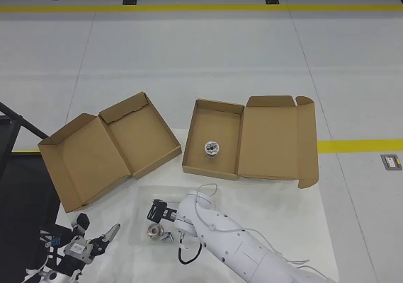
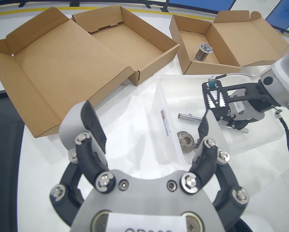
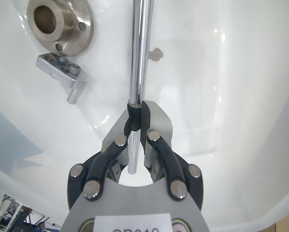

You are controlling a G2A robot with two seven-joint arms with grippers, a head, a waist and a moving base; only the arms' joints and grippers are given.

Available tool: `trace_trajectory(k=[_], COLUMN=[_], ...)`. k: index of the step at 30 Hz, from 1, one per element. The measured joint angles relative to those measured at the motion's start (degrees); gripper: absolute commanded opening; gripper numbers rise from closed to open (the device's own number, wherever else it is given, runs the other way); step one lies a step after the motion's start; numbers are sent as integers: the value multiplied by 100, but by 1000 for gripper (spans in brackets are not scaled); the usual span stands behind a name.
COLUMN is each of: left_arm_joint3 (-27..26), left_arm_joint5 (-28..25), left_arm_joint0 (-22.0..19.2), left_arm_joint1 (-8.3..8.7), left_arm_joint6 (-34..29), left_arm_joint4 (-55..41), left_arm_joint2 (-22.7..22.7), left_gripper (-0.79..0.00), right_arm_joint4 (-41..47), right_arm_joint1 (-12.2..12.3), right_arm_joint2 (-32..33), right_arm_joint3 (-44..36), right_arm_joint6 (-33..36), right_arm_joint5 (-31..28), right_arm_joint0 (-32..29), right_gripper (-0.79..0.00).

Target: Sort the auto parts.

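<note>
My right gripper [image 3: 137, 113] is down inside the clear plastic bin [image 2: 161, 90] and shut just above a shiny steel rod [image 3: 140, 49], which lies on the bin floor. Beside the rod lie a round metal flange [image 3: 59, 25] and a small grey bracket [image 3: 62, 73]. In the top view the right gripper [image 1: 159, 211] is over the bin's left part, with the flange [image 1: 155, 230] just below it. My left gripper [image 2: 146, 119] is open and holds nothing, off the bin's left side at the table's near-left corner [image 1: 97, 228]. A cylindrical toothed part [image 2: 203, 52] stands in the right cardboard box [image 1: 215, 113].
The left cardboard box [image 1: 109, 152] lies open with its lid spread flat. The right box's lid [image 1: 275, 138] folds out to the right. Both boxes sit behind the bin. A dark surface [image 1: 3, 184] borders the table on the left.
</note>
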Motion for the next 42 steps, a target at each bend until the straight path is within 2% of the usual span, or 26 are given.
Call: trace_trajectory(k=[2, 4, 10, 17, 25, 26, 27, 36, 42], left_arm_joint3=[0, 0, 0, 0, 0, 0, 0, 0, 0], left_arm_joint5=[0, 0, 0, 0, 0, 0, 0, 0, 0], left_arm_joint0=[0, 0, 0, 0, 0, 0, 0, 0, 0], left_arm_joint1=[0, 0, 0, 0, 0, 0, 0, 0, 0], left_arm_joint6=[0, 0, 0, 0, 0, 0, 0, 0, 0], left_arm_joint4=[0, 0, 0, 0, 0, 0, 0, 0, 0], left_arm_joint2=[0, 0, 0, 0, 0, 0, 0, 0, 0], left_gripper=[0, 0, 0, 0, 0, 0, 0, 0, 0], right_arm_joint4=[-22, -38, -139, -236, -280, -278, -277, -478, -1064], right_arm_joint1=[17, 29, 56, 56, 27, 20, 14, 5, 233], right_arm_joint2=[48, 89, 185, 241, 289, 297, 302, 343, 645], right_arm_joint3=[-32, -37, -62, -103, 39, 64, 82, -283, -1563], right_arm_joint6=[57, 65, -8, 17, -21, -26, -28, -14, 4], right_arm_joint5=[11, 7, 30, 21, 3, -6, -12, 77, 333], right_arm_joint0=[-27, -45, -113, -170, -177, -168, -162, -202, -633], right_gripper=[-785, -717, -603, -594, -622, -730, -785, -785, -785])
